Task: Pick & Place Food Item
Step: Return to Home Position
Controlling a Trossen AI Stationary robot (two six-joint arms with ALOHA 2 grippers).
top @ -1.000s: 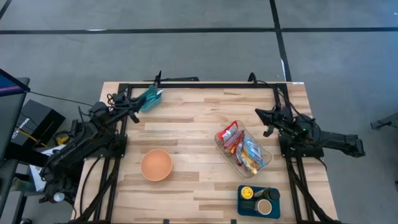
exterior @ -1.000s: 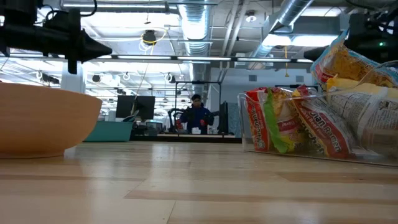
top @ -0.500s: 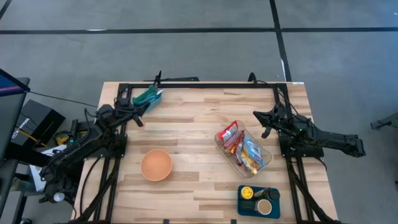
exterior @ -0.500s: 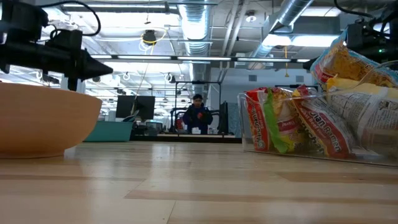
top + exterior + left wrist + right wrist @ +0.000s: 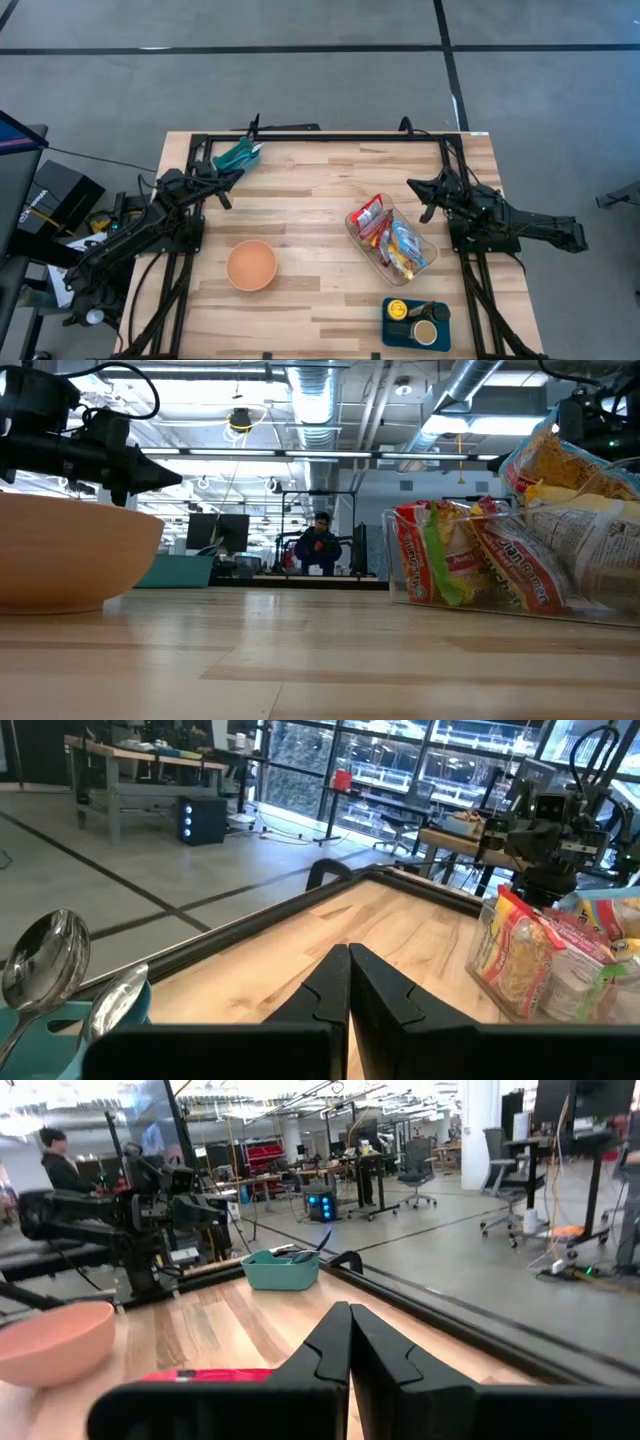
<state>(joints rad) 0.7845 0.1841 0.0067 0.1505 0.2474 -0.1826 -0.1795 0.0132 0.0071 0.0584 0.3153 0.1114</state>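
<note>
1. The left gripper point(image 5: 226, 177) is hanging over the table's point(image 5: 300, 200) far-left corner, just beside the green bin point(image 5: 240, 155). Its 2 fingers point(image 5: 330, 982) are pressing flat against each other and gripping nothing.
2. 2 spoons point(image 5: 45, 955) are standing in the green bin with their shiny bowls sticking up above the rim.
3. The right gripper point(image 5: 414, 183) is hovering at the table's right side, near the far end of the transparent bin point(image 5: 352, 222). Its 2 fingers point(image 5: 332, 1342) are also closing on each other, carrying nothing.
4. The noodle packs point(image 5: 396, 246), the food items, are lying packed together inside the transparent bin, right of centre. A red pack is leaning at the bin's far end.
5. An orange bowl point(image 5: 251, 265) is sitting left of centre toward the near edge, well apart from both grippers.
6. A blue tray point(image 5: 388, 318) is resting at the near-right corner, holding small round containers.
7. A person point(image 5: 320, 546) is standing in the room beyond the table.
</note>
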